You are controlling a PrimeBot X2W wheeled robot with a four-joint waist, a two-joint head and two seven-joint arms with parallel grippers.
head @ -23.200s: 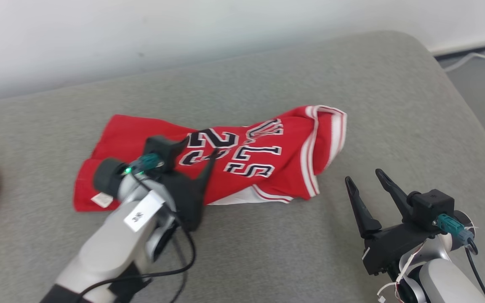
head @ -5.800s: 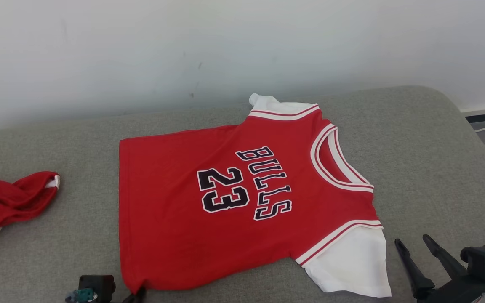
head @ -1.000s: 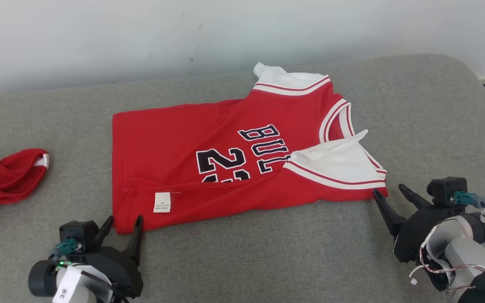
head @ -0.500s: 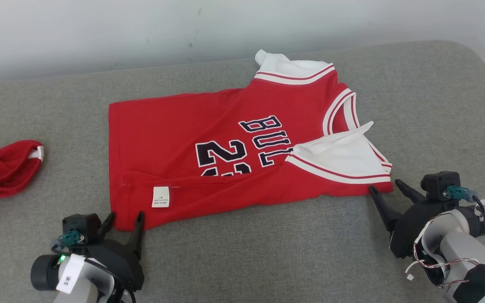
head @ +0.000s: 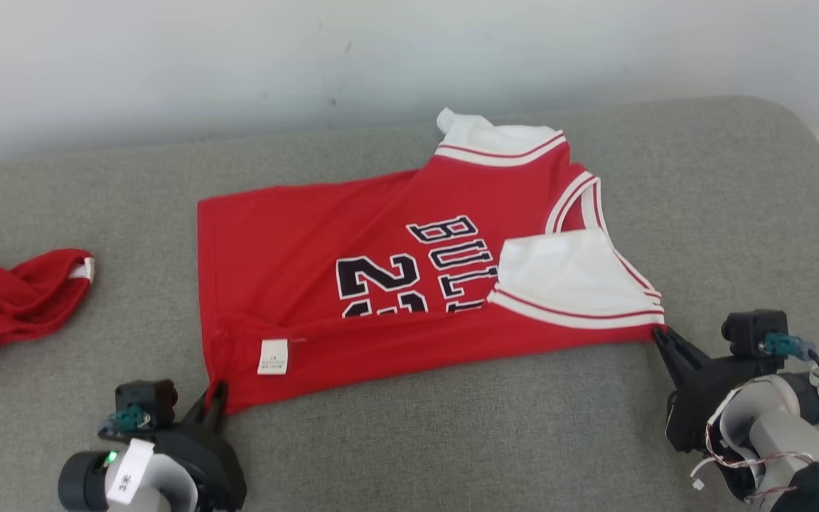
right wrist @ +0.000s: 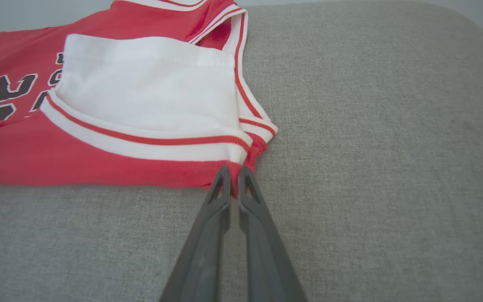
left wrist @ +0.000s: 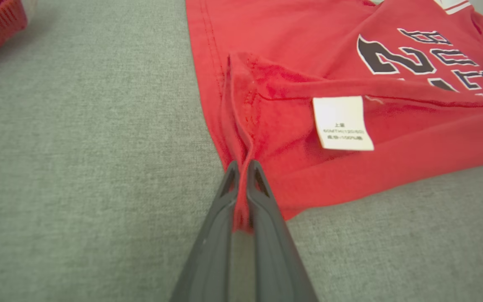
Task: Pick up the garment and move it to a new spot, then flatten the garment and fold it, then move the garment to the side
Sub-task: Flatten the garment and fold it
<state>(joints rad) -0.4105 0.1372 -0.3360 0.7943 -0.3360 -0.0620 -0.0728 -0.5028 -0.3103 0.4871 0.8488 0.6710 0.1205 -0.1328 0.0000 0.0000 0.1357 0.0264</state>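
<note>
Here, in the head view, the red jersey (head: 352, 284) is seen spread on the grey cushion (head: 452, 441), its near edge folded over, with a red cloth (head: 11, 299) well apart at the left. In the left wrist view, the jersey's hem corner is pinched between the closed fingers of the left gripper (left wrist: 242, 170), just beside a white label (left wrist: 342, 122). In the right wrist view, the corner below the white sleeve (right wrist: 149, 84) is clamped by the right gripper (right wrist: 230, 174).

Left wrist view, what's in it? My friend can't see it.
The left tool, dark and closed, pinches a corner of a red jersey lying on a grey cushion. A white label shows on the folded-over flap, with black lettering beyond.
</note>
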